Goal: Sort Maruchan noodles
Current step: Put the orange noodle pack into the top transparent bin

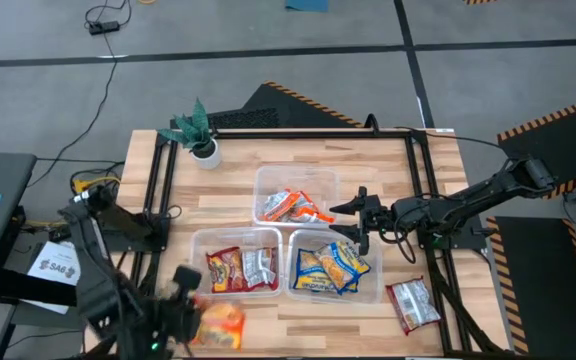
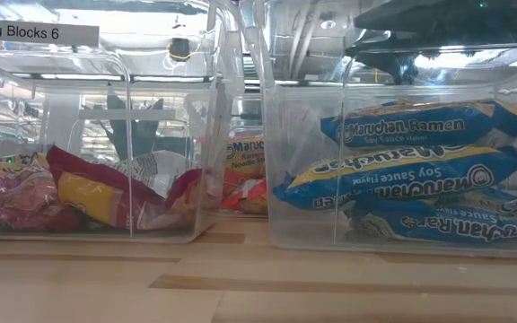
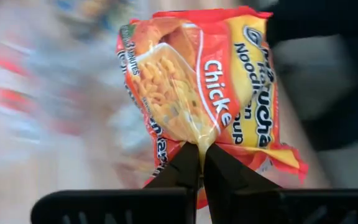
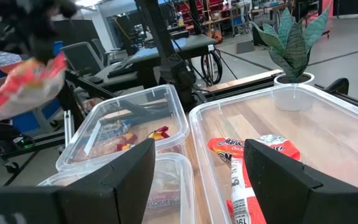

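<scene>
The crinkly orange-and-yellow chicken Maruchan noodle packet [image 3: 197, 93] hangs pinched by its lower edge in the left claw [image 3: 201, 163], clenched on it above the table's near left corner, probably so it can be carried over to the clear rectangular plastic tub [image 1: 295, 194] where other orange packets already lie. The right claw [image 1: 358, 219] hovers with its fingers apart between that tub and the tub of blue-and-yellow soy sauce packets [image 1: 333, 268]. One silvery-red packet [image 1: 411, 303] lies loose on the wooden table [image 1: 368, 160], unsorted.
</scene>
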Robot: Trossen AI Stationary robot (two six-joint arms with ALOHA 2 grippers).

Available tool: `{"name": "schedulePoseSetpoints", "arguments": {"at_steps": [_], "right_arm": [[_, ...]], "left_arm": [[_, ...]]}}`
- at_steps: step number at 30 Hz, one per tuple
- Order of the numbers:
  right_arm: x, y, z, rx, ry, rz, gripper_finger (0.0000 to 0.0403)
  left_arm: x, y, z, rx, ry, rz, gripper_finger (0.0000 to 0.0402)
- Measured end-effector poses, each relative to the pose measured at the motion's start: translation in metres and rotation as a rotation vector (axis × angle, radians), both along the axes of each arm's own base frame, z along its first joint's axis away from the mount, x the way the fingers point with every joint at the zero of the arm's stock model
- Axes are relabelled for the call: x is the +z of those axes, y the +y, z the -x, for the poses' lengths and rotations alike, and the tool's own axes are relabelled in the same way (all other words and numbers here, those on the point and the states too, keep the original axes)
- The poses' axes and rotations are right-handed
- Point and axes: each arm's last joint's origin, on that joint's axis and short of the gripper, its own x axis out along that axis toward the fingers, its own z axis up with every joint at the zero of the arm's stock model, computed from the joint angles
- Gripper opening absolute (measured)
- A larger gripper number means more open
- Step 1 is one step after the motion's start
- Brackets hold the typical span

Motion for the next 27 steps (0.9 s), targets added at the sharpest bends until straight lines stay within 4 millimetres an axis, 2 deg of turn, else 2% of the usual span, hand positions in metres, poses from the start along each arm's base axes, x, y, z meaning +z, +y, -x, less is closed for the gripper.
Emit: {"name": "schedulePoseSetpoints", "arguments": {"at_steps": [4, 9, 13, 17, 22, 27], "right_arm": [[0.0, 0.0, 0.0, 0.0, 0.0, 0.0, 0.0269], [0.0, 0.0, 0.0, 0.001, 0.0, 0.0, 0.0269], [-0.001, 0.0, 0.0, 0.002, 0.011, -0.004, 0.0269], [-0.003, 0.0, 0.0, 0.001, 0.032, -0.024, 0.0269], [-0.004, 0.0, 0.0, 0.0, 0.033, -0.033, 0.0269], [-0.004, 0.0, 0.0, 0.0, 0.032, -0.044, 0.0269]], "left_arm": [[0.007, 0.032, -0.022, 0.01, -0.076, -0.268, 0.0], [0.01, 0.082, -0.064, 0.085, -0.026, -0.361, 0.0], [0.014, 0.123, -0.099, 0.078, -0.011, -0.296, 0.0], [0.019, 0.163, -0.125, 0.061, -0.052, -0.21, 0.0], [0.023, 0.209, -0.143, 0.088, -0.099, -0.11, 0.0], [0.021, 0.242, -0.156, 0.101, -0.205, -0.052, 0.0]]}}
